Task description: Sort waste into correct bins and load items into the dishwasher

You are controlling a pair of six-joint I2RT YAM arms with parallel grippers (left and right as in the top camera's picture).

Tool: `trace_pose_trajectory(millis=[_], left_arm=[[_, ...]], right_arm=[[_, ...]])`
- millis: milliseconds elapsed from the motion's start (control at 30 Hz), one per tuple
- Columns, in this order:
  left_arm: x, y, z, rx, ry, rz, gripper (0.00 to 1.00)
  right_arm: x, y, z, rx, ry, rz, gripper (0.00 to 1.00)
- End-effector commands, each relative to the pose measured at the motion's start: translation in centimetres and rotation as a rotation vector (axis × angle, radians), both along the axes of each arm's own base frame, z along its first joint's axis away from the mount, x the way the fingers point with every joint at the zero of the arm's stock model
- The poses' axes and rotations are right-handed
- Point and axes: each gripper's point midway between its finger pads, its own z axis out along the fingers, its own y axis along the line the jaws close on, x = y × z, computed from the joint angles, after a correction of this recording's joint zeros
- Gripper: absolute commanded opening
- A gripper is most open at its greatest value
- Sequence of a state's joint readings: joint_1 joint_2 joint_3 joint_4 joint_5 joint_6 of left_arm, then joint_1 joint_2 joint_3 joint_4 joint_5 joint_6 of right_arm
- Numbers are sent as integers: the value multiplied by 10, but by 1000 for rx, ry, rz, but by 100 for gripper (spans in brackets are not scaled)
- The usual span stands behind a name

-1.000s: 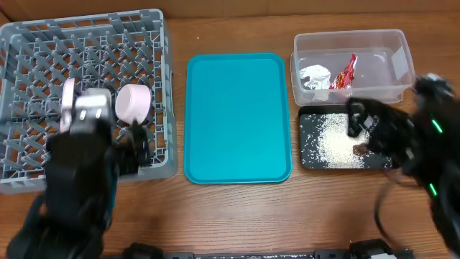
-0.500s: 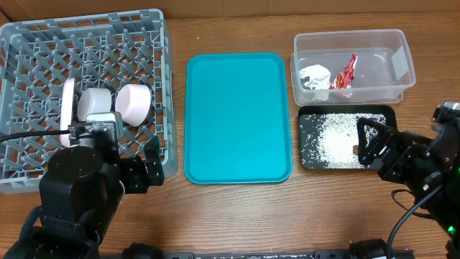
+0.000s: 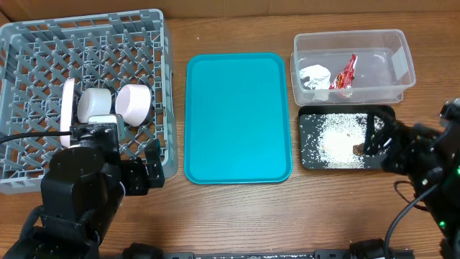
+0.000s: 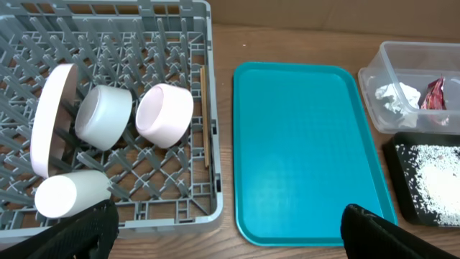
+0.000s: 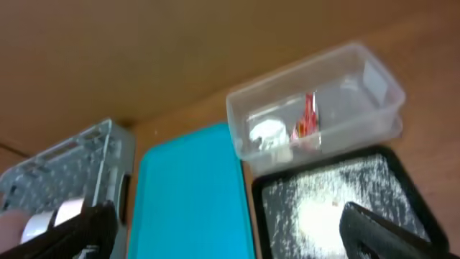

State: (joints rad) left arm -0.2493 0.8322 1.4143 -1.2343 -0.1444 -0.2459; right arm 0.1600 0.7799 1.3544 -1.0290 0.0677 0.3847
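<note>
Shifted slightly toward the right edge of the overhead view since half a second before, the right end effector (image 5: pixel 226 219) is now seen over the right end of the black tray (image 3: pixel 309 119). The left arm is found almost unchanged at the lower left, just off the rack's near right corner. Both sets of fingers are spread wide, and nothing is held by either. The left end effector (image 4: pixel 226 219) is seen in its own camera with one fingertip in each lower corner.

The grey rack (image 3: pixel 21 43) is set in the upper left of the counter (image 3: pixel 237 216). In it a pale plate (image 4: pixel 49 119) is stood on edge. A white cup (image 4: pixel 104 116) and a pink cup (image 4: pixel 165 115) are laid on their sides beside it. Another white cup (image 4: pixel 68 196) is laid nearer the front wall. A thin wooden stick (image 4: pixel 204 115) is lodged along the rack's right wall.

A teal tray (image 3: pixel 237 115) is placed bare in the middle. At the upper right, crumpled white paper (image 3: pixel 314 76) and a red wrapper (image 3: pixel 344 72) are held in a clear bin (image 3: pixel 402 68). Just below it, white grains (image 3: pixel 338 140) and a small brown scrap (image 3: pixel 357 149) are scattered on the black tray.
</note>
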Motion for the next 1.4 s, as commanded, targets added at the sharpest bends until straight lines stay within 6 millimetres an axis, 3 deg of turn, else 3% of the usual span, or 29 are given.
trace_pose_trajectory(millis=[0,100,333,533,767,967,1167,1367], left_arm=[[-1,-4,2,-24,-5,-7,100],[-1,-4,2,-24,-5,-7,100],[-1,-4,2,-24,-5,-7,100],[-1,-4,2,-24,-5,-7,100],[-1,-4,2,-24,-6,-7,100],[-1,-4,2,-24,-5,-7,100],[-1,-4,2,-24,-5,-7,100],[-1,-4,2,-24,-5,-7,100]], right_arm=[[0,0,-14,-116,-81,51,100],[5,0,-33,-129,-171,51,100],[7,-18,-107,-118,-268,-20,100],[3,-24,-145,-118,-364,-50,100],[8,-24,-175,-115,-447,-55,100],[15,-24,-184,-113,-519,-62,100],[15,-24,-188,-113,-502,-58,100],[16,-23,-218,-117,-379,-50,100]])
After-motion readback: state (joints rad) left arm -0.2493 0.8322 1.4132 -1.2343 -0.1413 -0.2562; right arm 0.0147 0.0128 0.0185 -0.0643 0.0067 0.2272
